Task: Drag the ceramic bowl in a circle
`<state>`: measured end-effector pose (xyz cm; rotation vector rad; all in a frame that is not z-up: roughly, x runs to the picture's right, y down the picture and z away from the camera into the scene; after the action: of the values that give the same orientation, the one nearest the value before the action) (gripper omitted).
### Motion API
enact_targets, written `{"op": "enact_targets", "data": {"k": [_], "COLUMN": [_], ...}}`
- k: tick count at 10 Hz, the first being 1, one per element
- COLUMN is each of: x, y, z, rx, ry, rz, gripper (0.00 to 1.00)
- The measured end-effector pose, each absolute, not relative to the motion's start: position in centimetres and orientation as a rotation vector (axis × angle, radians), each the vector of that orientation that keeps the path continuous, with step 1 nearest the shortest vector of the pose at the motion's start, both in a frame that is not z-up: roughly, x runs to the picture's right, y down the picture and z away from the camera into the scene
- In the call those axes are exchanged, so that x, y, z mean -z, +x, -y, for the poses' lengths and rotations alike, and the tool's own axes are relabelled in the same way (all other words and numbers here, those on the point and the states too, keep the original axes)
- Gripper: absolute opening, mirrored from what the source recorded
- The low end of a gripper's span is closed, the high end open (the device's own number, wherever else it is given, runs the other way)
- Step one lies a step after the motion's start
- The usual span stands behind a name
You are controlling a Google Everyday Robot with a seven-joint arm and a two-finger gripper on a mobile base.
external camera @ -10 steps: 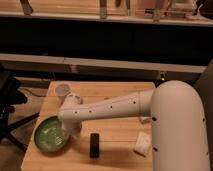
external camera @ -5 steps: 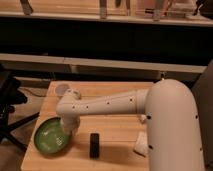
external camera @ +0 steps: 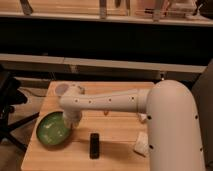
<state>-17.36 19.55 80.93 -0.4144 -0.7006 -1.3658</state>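
Note:
The ceramic bowl (external camera: 53,130) is a wide, shallow, glossy green bowl with a darker rim, sitting near the front left of the wooden table (external camera: 115,135). My white arm reaches from the right across the table to it. My gripper (external camera: 71,121) points down at the bowl's right rim, touching or just inside it. A small white cup (external camera: 62,90) stands behind the wrist, partly hidden by it.
A black rectangular object (external camera: 94,145) lies on the table just right of the bowl. A crumpled white item (external camera: 142,145) lies at the front right, partly behind my arm. A dark chair (external camera: 10,107) stands left of the table. A shelf runs behind.
The bowl and the gripper have moved a little toward the back and right over the table. The arm has shifted with them.

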Motion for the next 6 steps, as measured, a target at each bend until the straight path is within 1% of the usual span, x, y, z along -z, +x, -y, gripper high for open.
{"op": "enact_targets", "data": {"k": [3,6], "x": [-80.9,-80.4], "y": [-15.1,-15.9], "z": [-18.6,-18.4], "rx": [1.33,1.316], "ry": [-0.407,-0.4], "rz": [0.69,0.689], "gripper": [0.0,0.0]}}
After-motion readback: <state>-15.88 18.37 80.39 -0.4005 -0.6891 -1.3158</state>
